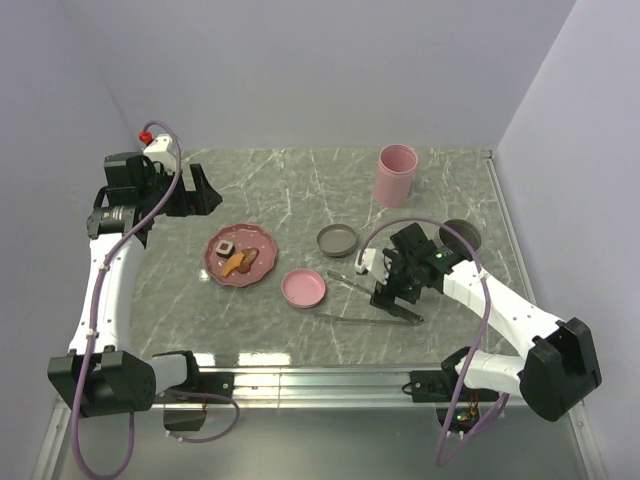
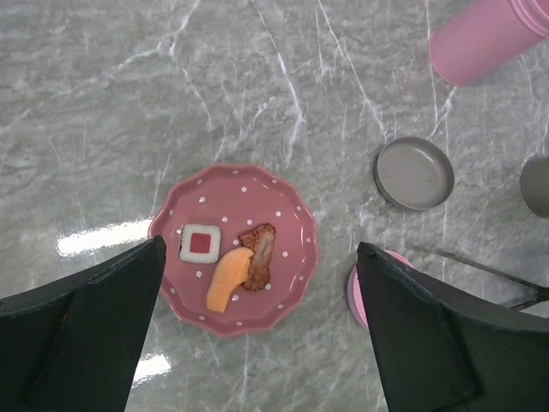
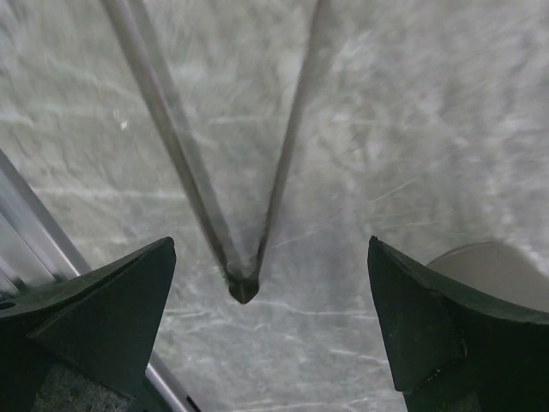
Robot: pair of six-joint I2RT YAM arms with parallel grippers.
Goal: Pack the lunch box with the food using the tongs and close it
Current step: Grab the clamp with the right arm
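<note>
Black right gripper (image 3: pixel 271 245) astride slim silver V-shaped tongs (image 3: pixel 243 283)

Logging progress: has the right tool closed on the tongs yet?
No, the right tool is open, with the tongs lying loose on the table between its jaws.

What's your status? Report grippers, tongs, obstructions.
Left gripper open, above food on pink plate. Right gripper open over joined end of tongs, not gripping. Tongs flat on table. Nothing blocking them.
</note>
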